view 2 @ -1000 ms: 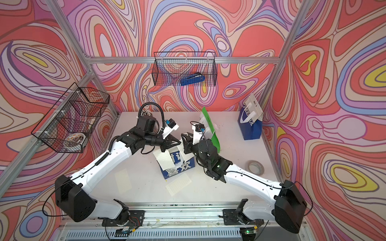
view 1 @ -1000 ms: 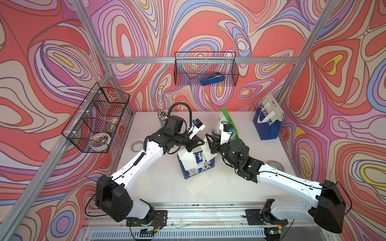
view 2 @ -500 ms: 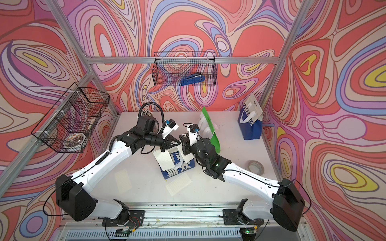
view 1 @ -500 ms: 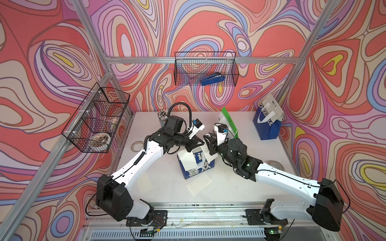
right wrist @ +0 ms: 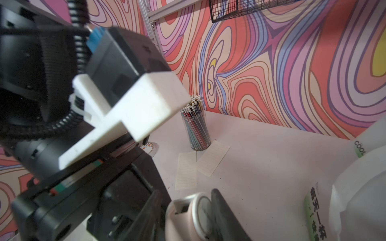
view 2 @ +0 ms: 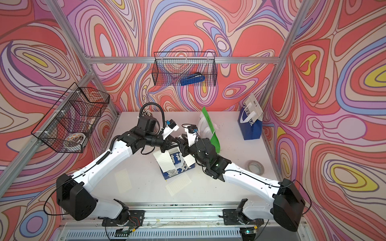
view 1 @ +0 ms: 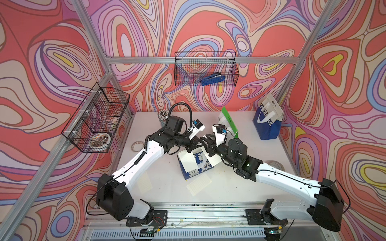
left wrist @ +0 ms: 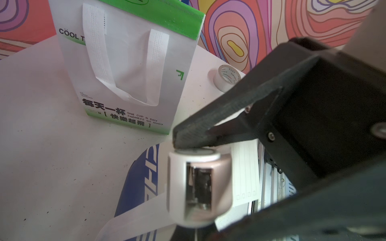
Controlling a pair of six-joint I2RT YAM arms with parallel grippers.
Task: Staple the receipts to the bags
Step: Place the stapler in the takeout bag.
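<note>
Centre of the desk [view 1: 240, 194]: blue-and-white bag [view 1: 197, 170] with large Chinese characters, standing upright, one lined receipt [view 1: 188, 161] flat on its front face. Over the bag's far edge, both arms nearly tip to tip.

Left tool [view 1: 192, 146] closed, at its tip a small pink-and-white stapler [left wrist: 198, 187], open mouth toward the left wrist camera, a receipt [left wrist: 244, 173] just beside it. Right tool [view 1: 205, 139] with jaws partly apart on either side of the stapler's head, one fingertip [left wrist: 183, 135] against the top cap; squeezing or merely touching, impossible to tell.

Just behind the right tool, green-and-white bag [view 1: 228, 122], standing, white handles hanging down its front. Well apart, at the right rear corner, blue "CHEERFUL" bag [view 1: 267, 127], upright.

On the bare desk, a loose receipt [view 1: 198, 184] near the central bag's front edge and another loose receipt [view 1: 145, 184] beside the left arm. Two more receipts [right wrist: 186, 170] side by side, touching, next to a clear pencil cup [right wrist: 196, 129] at the back.

Tape roll [view 1: 275, 164] near the right edge. Blue stapler [view 1: 213, 80] in a wire basket [view 1: 181, 68] on the back wall.
</note>
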